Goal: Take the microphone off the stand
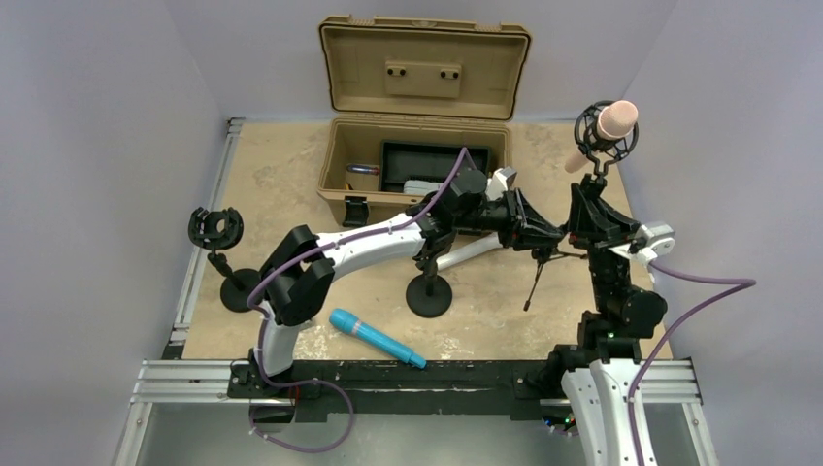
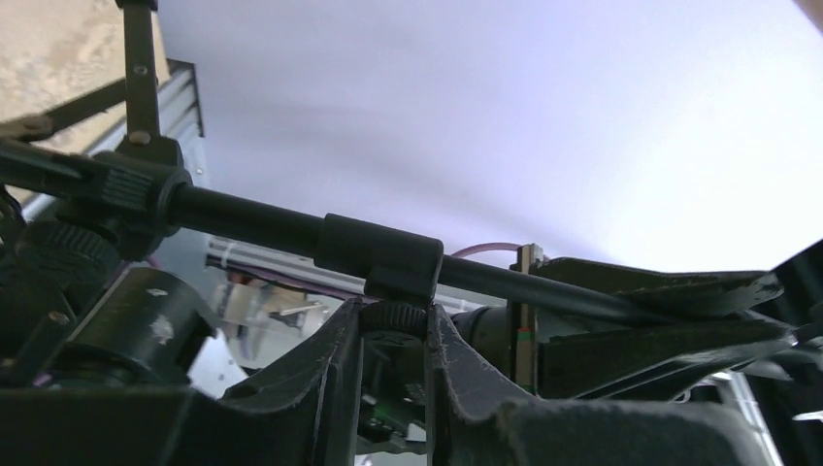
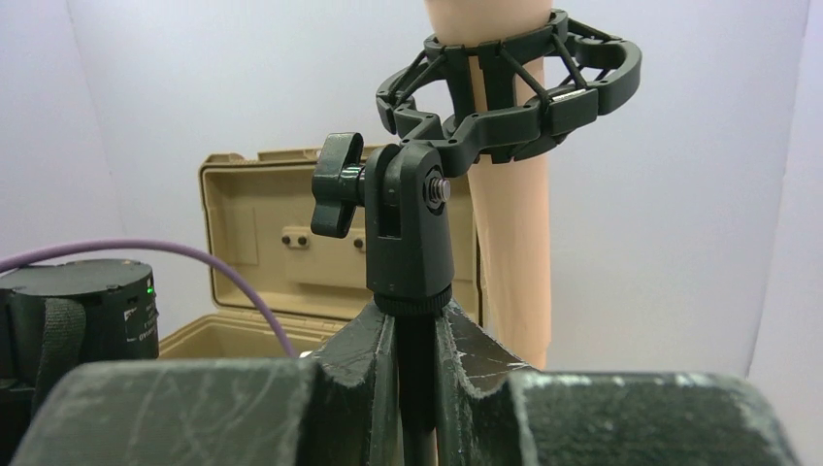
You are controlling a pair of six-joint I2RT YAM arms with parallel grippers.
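Right gripper [image 3: 415, 335] clamped on stand [image 3: 408, 233] under shock mount [image 3: 543, 97]; pink microphone [image 3: 505, 194] seated, 2 o'clock on counter [image 1: 281, 175]. Left gripper [image 2: 393, 340] pinched on knob on stand's lower rod.

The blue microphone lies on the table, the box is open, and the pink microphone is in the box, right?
No. The pink microphone sits in the black holder atop the stand, not in the box; the right wrist view shows it. The rest is right.
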